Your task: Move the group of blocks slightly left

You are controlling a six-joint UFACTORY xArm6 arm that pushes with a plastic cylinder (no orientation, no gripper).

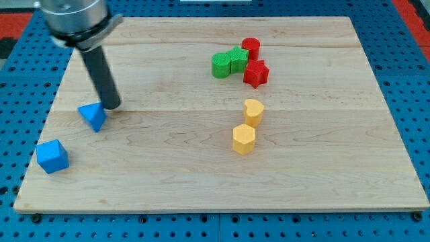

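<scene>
A group of blocks sits at the view's upper right: a green cylinder [221,65], a green star-shaped block [237,59], a red cylinder [250,48] and a red star-shaped block [256,73], all touching or nearly so. My tip [112,106] is far to the view's left of the group, right beside the upper right of a blue triangular block [93,115].
A yellow heart-shaped block [253,111] and a yellow hexagonal block [244,139] stand below the group. A blue cube-like block [52,156] lies near the board's lower left edge. The wooden board [168,175] rests on a blue pegboard.
</scene>
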